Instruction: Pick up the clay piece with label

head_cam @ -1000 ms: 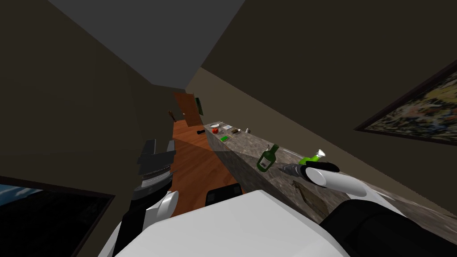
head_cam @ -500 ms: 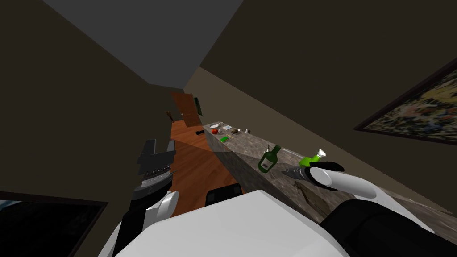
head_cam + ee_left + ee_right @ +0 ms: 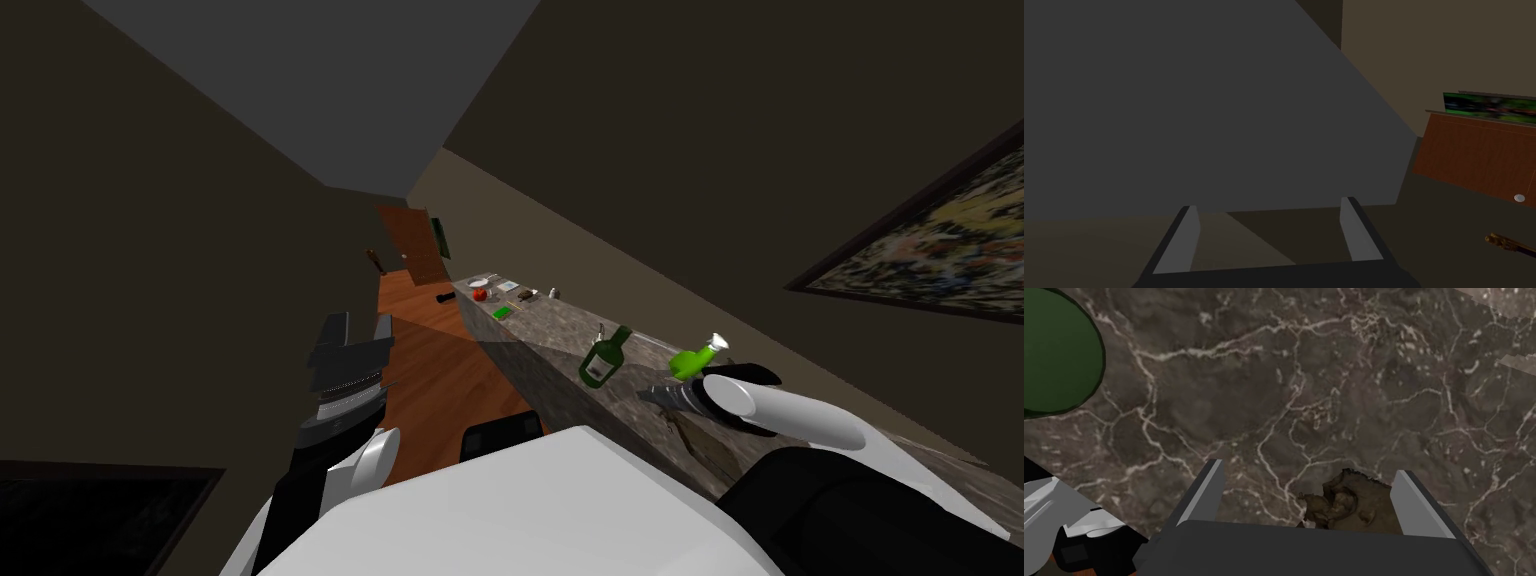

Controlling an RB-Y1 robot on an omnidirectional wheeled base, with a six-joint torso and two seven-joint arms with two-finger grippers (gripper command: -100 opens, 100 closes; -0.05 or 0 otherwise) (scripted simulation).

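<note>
The brown clay piece lies on the dark marble counter, between the right gripper's spread fingers — just beside one, well clear of the other. A dark green bottle is near. The left gripper is held up at my left — fingers apart, holding nothing

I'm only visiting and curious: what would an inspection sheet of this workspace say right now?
Surface: dark marbled counter along the wall.
Job's things: brown clay piece lies on it, between the right end effector's fingers, not gripped.
Clutter: dark green bottle, bright green bottle; small items farther along.
End effectors: right open, low over the piece; left end effector open, raised at the robot's left.
Cables: nothing seen.
Surroundings: wooden floor, brown door, framed picture.
</note>
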